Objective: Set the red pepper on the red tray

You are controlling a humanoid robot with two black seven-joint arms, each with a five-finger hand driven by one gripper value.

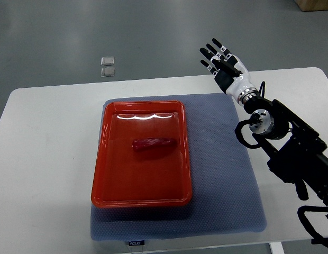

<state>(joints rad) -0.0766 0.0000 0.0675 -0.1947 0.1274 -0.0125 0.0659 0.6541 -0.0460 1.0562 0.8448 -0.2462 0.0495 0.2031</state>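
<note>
The right robot hand [221,59] is raised past the far edge of the tabletop [42,159], its dark fingers [210,52] spread and released, grasping nothing; its white wrist and black arm run back toward the right edge of the view. No left arm shows. Below and to the left of the robot hand, a blue-grey mat [222,169] covers the middle of the tabletop, and on that mat sits the red tray [103,153], well apart from the fingers. The red pepper [154,144] lies on its side on the floor of the tray, near the middle, long axis running left to right, touching neither wall. Judged from how things lie, the task looks done: the pepper is on the tray and the robot hand is clear of it. Should it need to be picked up again, the pepper would likely be light, with a smooth, somewhat slippery skin and a body that gives a little under pressure, so a gentle pinch across its thicker middle, fingers on either long side, would seem safest; squeezing hard could bruise it, and gripping near a tapered end might let it slide out. The glossy tray floor offers little friction, so the pepper may skid if nudged sideways. Further left of the hand, beyond the tabletop, two small clear packets [107,66] lie on the grey floor.
</note>
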